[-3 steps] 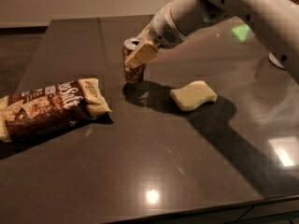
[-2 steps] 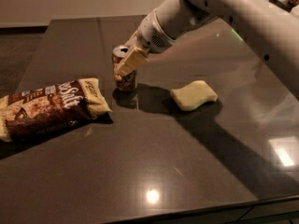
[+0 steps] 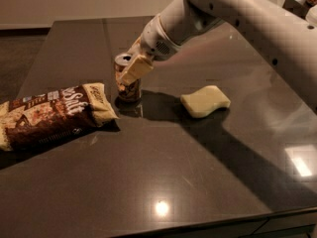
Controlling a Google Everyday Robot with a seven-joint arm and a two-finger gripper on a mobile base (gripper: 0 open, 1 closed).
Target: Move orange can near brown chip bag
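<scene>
The orange can (image 3: 128, 89) stands upright on the dark table, just right of the brown chip bag (image 3: 52, 114), with a small gap between them. The bag lies flat at the left, its white "Salt" lettering up and its cream end toward the can. My gripper (image 3: 132, 71) reaches in from the upper right and is opening around the can's upper part. One cream finger (image 3: 135, 69) crosses the can's front; the other is hidden behind it.
A pale yellow wavy sponge (image 3: 205, 101) lies on the table (image 3: 163, 172) right of the can. My arm (image 3: 237, 19) spans the upper right. The table's front edge runs along the bottom, with dark floor to the left.
My gripper has carried the can to the left, closer to the chip bag's cream end. The bag and the sponge have not moved.
</scene>
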